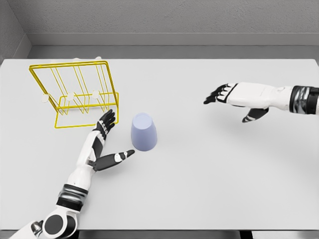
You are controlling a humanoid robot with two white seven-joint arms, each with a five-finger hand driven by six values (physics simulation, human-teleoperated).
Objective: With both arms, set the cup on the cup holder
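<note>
Head view: cup upside down on table, just right of yellow wire cup holder. Your left hand beside cup, fingers spread, thumb nearing base, holding nothing. Right hand well right of cup, open, empty. Cup looks light, rigid, smooth; likely slippery, so grip mid-wall. Holder pegs bare.

This is a pretend test room made on a computer, not a real home or kitchen. There is just a big plain white table with gray walls behind it. Everything looks smooth and clean, like a drawing.
</note>
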